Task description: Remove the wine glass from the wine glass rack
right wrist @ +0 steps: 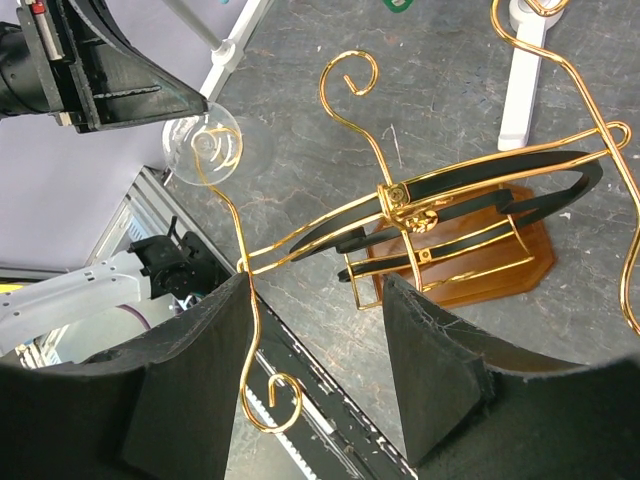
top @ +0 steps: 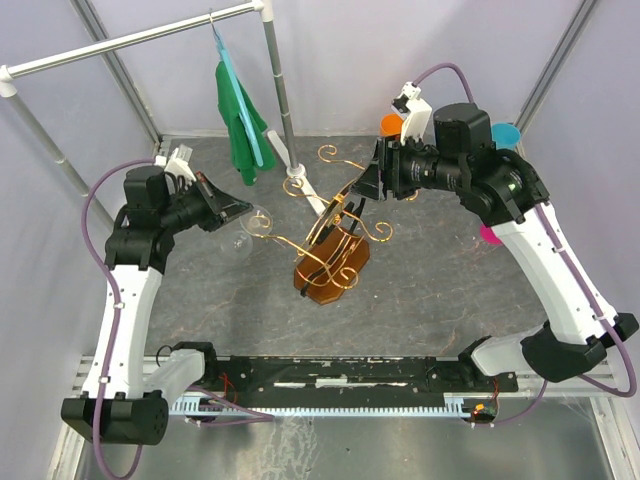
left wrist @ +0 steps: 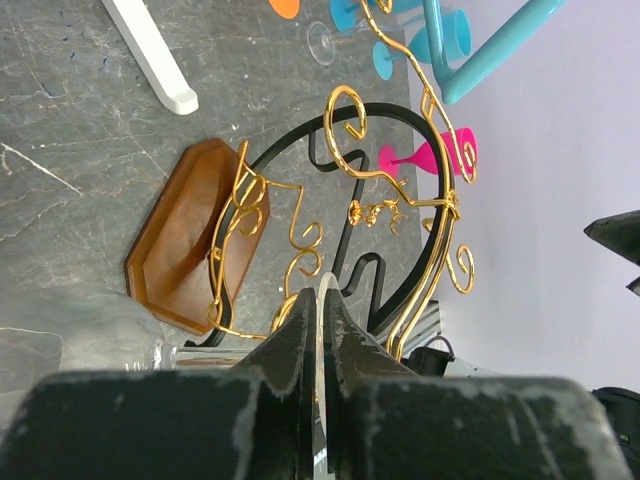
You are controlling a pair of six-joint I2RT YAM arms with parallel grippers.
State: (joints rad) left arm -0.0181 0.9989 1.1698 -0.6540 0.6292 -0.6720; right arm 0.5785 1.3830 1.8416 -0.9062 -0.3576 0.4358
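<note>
Top external: left end effector (top: 238,208) clamped, seemingly on wine glass (top: 245,232); right end effector (top: 362,188) open

Working the rig remotely, I am counting one wine glass rack (top: 333,262). One clear wine glass (top: 243,235) is showing just left of the rack. Right of the rack I am tallying coloured goblets: one orange goblet (top: 390,125), one pink goblet (top: 490,235), and one blue goblet (top: 505,135) from above, though the left wrist view is hinting at two. Behind the rack I am counting one clothes rail (top: 130,40), one teal hanger (top: 235,90) and one green garment (top: 240,135). Two arms are flanking the rack: left arm (top: 125,300), right arm (top: 560,270).
</note>
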